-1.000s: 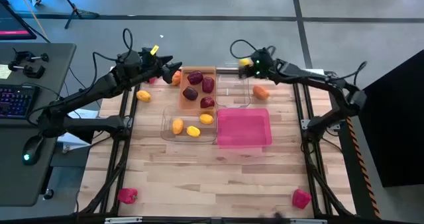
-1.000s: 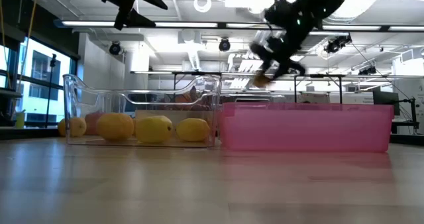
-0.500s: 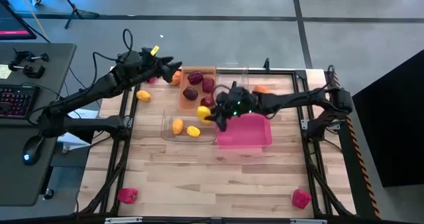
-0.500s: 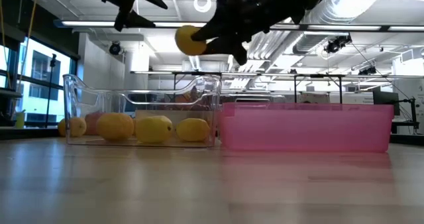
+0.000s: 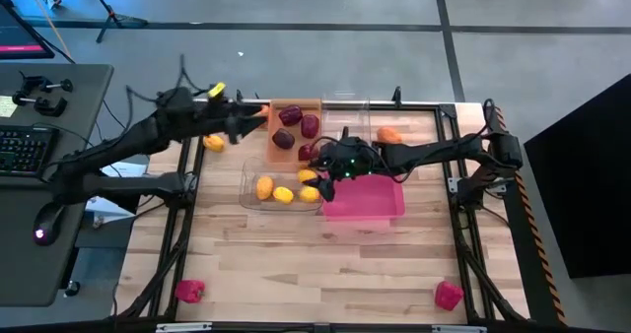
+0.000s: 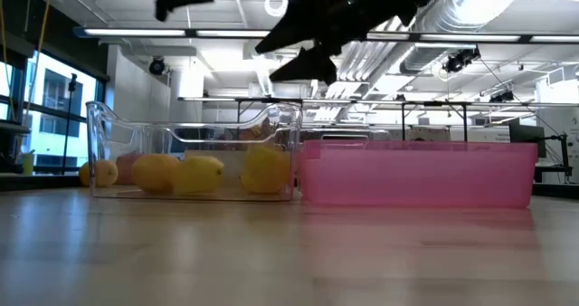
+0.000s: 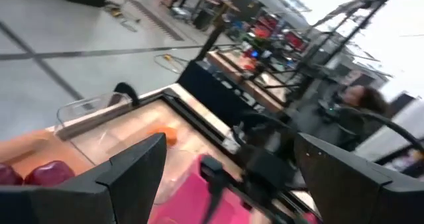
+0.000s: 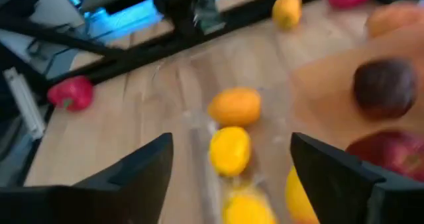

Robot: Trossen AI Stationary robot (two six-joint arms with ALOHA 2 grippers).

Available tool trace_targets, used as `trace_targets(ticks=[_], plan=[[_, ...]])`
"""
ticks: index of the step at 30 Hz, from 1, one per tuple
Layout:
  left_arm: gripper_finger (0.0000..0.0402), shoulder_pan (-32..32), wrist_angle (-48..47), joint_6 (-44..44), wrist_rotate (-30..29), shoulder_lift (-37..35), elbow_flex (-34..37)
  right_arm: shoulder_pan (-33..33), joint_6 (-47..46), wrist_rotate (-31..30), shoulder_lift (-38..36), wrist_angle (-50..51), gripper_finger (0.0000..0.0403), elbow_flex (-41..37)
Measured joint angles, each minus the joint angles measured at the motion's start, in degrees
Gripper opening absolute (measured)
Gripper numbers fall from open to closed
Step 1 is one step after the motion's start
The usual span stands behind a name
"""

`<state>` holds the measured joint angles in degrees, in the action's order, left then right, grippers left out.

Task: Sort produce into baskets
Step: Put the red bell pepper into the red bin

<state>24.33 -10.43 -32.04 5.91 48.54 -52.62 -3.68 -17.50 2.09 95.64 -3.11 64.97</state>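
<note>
Yellow produce inside clear basket's walls, right claw spread above.

Two dark fingers spread wide, nothing between them. Beyond: maroon produce in the orange bin, clear bin, orange piece, pink bin, other arm.

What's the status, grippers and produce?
Right gripper open above clear bin, yellow fruit inside. Left gripper open, empty, by orange bin. Nothing blocking.
</note>
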Motion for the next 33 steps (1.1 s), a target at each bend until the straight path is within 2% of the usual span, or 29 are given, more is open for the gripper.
trace_targets(ticks=[3,7,11,13,20,26,29,33], plan=[[0.0319,-1.9,-5.9,1.2,-0.2,-5.8,0.0,0.0,1.1,-3.2,0.0,0.3,0.031,2.8],[0.0319,-6.5,-16.0,0.5,-0.9,-12.8,0.0,0.0,1.0,-5.1,0.0,0.2,0.0314,8.1],[0.0319,-13.7,-24.1,-1.0,-1.2,-15.1,0.4,0.0,0.9,-7.6,0.0,1.9,0.0314,13.1],[0.0319,-17.6,-24.6,-1.9,-2.5,-14.6,1.2,0.0,0.6,-8.0,0.0,3.8,0.0314,15.6],[0.0319,-28.6,-13.7,-1.8,-6.2,-5.0,4.5,0.0,-0.5,-8.1,0.0,17.0,0.0314,24.3],[0.0319,-33.1,-9.4,0.2,-5.8,4.6,4.5,1.1,0.0,-8.1,0.0,34.2,0.0314,31.7],[0.0319,-35.8,-11.9,-1.0,-2.2,8.1,4.5,2.2,1.7,-8.0,-0.3,41.0,0.0314,33.3],[0.0319,-42.6,-21.7,-7.5,0.2,13.1,4.4,3.8,2.7,-8.9,-0.6,49.3,0.0314,33.4]])
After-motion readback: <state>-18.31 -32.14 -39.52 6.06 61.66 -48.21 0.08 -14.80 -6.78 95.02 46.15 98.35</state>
